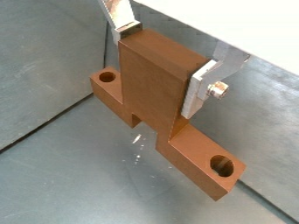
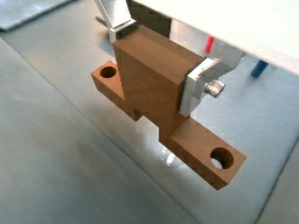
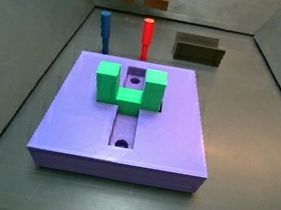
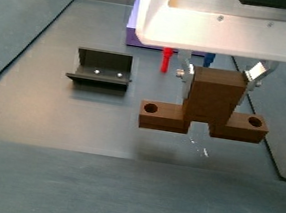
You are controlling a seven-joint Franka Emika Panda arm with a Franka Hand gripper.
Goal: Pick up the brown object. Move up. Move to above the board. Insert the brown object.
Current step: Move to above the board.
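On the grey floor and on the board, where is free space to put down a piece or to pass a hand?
Free: the floor strips along both long sides of the board, and the floor in front of it. On the board, only its near end is bare. Crowded: the far end, with the blue peg, red peg, fixture and, above, the gripper holding the brown object.

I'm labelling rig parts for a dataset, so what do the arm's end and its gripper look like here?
In a side view the gripper hangs under a bulky white glossy housing with rounded edges. The fingers are flat silver metal plates, one carrying a small silver bolt; both wrist views show them. No cables or markings are visible.
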